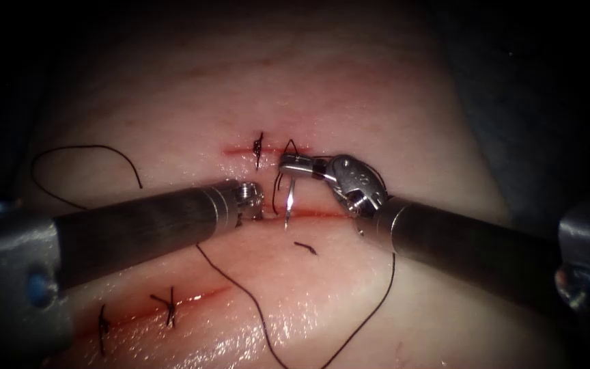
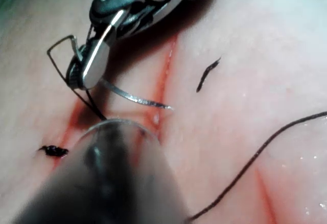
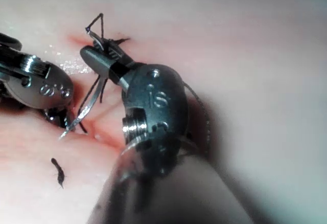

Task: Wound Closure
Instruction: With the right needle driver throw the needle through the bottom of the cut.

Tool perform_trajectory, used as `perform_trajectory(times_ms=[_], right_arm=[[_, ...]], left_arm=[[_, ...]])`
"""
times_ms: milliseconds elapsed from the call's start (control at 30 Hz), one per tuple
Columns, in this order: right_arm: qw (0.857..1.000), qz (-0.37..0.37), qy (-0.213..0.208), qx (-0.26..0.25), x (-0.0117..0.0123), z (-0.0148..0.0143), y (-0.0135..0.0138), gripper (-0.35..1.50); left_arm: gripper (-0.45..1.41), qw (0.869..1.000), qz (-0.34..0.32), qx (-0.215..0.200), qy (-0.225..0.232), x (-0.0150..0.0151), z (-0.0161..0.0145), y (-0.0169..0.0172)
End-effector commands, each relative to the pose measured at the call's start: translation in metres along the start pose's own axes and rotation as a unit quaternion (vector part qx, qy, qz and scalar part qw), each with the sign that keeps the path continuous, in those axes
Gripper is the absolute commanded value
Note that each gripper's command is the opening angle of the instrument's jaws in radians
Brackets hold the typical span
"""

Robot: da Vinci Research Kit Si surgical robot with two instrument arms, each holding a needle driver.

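My right tool [image 1: 287, 162] reaches in from the right, jaws shut on the curved needle [image 1: 290, 198] near its thread end. The needle hangs down from the jaws. Its bare point rests at the middle cut [image 1: 319, 214] in the tissue [image 1: 349, 96], and the whole curve shows outside the tissue. In the left wrist view the needle [image 2: 134, 98] arcs from the right tool [image 2: 77, 80] across the cut. The dark thread [image 1: 288, 145] kinks up behind the jaws. My left tool [image 1: 252, 205] dips its tip to the cut's left end, just left of the needle point [image 3: 63, 134].
A knotted stitch [image 1: 259, 147] sits on the upper cut, and two stitches [image 1: 171, 305] cross the lower left cut. A short cut thread piece [image 1: 306, 248] lies below the middle cut. Long thread [image 1: 240, 290] trails to the lower edge, and a loop [image 1: 83, 152] lies at the upper left.
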Motion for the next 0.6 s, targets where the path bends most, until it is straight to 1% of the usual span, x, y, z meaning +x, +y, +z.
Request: perform_trajectory(times_ms=[33, 100, 200, 233, 267, 400, 600], right_arm=[[1.000, -0.005, 0.001, -0.002, -0.0007, 0.0011, 0.0002, -0.35], [1.000, -0.013, 0.009, -0.004, -0.0012, 0.0014, 0.0000, -0.35], [0.999, -0.028, 0.019, -0.008, -0.0010, 0.0015, -0.0001, -0.35], [0.999, -0.039, 0.019, -0.009, -0.0007, 0.0015, 0.0000, -0.35], [0.999, -0.044, 0.019, -0.009, -0.0006, 0.0014, 0.0000, -0.35], [0.997, -0.067, 0.022, -0.012, -0.0005, 0.0013, 0.0002, -0.35], [0.994, -0.102, 0.021, -0.021, -0.0011, 0.0015, 0.0000, -0.35]], left_arm=[[0.12, 1.000, 0.001, 0.004, 0.002, 0.0004, 0.0001, -0.0005], [0.17, 1.000, 0.002, 0.003, 0.007, 0.0005, -0.0001, -0.0005], [0.21, 1.000, 0.002, 0.004, 0.011, 0.0004, -0.0003, -0.0004], [0.31, 1.000, 0.004, 0.005, 0.012, 0.0004, -0.0004, -0.0003], [0.32, 1.000, 0.004, 0.006, 0.012, 0.0004, -0.0004, -0.0002], [0.36, 1.000, 0.001, 0.006, 0.013, 0.0004, -0.0008, 0.0003], [0.31, 1.000, 0.002, 0.008, 0.020, 0.0006, -0.0013, 0.0005]])
